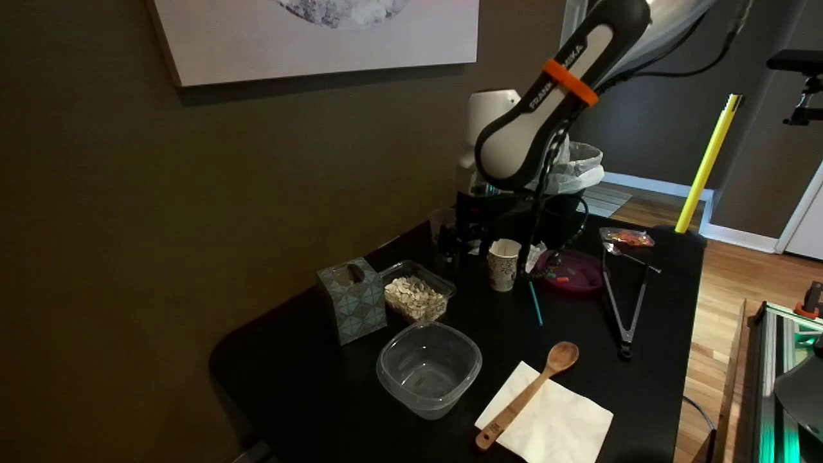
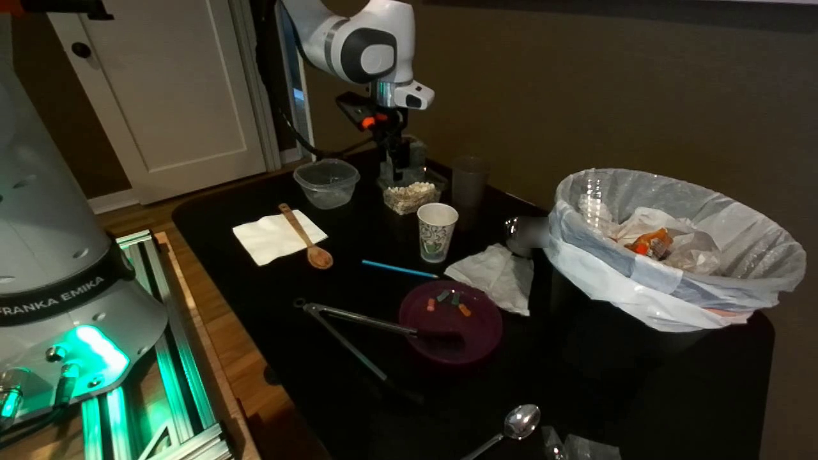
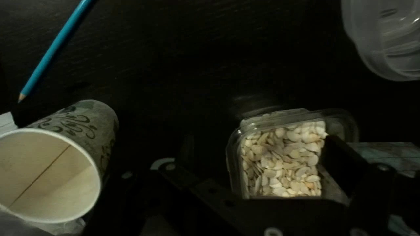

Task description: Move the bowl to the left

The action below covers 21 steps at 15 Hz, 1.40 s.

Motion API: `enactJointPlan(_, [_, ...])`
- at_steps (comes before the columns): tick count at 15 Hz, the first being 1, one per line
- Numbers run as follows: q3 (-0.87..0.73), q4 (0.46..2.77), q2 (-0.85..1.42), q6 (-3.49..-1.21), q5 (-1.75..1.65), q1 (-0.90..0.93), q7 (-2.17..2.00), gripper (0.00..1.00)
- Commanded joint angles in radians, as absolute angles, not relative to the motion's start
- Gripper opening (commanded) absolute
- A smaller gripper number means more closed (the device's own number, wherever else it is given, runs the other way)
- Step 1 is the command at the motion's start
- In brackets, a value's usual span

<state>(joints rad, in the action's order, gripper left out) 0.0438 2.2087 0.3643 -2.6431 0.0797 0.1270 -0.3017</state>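
Observation:
The bowl is a small clear squarish dish of pale beige flakes. It sits on the black table in both exterior views point(image 1: 416, 299) point(image 2: 409, 199), beside the grey tissue box point(image 1: 355, 302). The bowl also shows in the wrist view point(image 3: 282, 160) right of centre. My gripper point(image 3: 259, 144) is open and empty, with the flakes showing between its dark fingers. The right finger overlaps the bowl's right side in that view; the left finger is apart from its left side. In an exterior view the gripper point(image 2: 396, 167) points down at the bowl. Whether a finger touches it I cannot tell.
A larger clear container point(image 1: 429, 370) stands beside the bowl. A patterned paper cup point(image 2: 437, 233), a translucent cup point(image 2: 470, 182) and a blue pencil point(image 2: 399, 269) are close by. A wooden spoon point(image 1: 527, 399) lies on a napkin point(image 1: 566, 424). Tongs point(image 2: 358, 319) rest on a purple plate point(image 2: 482, 332).

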Motion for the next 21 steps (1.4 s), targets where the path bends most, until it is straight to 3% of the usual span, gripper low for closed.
enactJointPlan(1, [-0.030,2.105,0.512,-2.696,0.027,0.194,-0.455,1.00])
enactJointPlan(11, [-0.078,1.964,0.654,-2.648,0.094,0.239,-0.656,1.00])
enactJointPlan(15, [0.022,1.968,0.652,-2.618,0.181,0.137,-0.500,0.86])
enactJointPlan(21, [0.064,1.963,0.660,-2.570,0.253,0.086,-0.386,0.77])
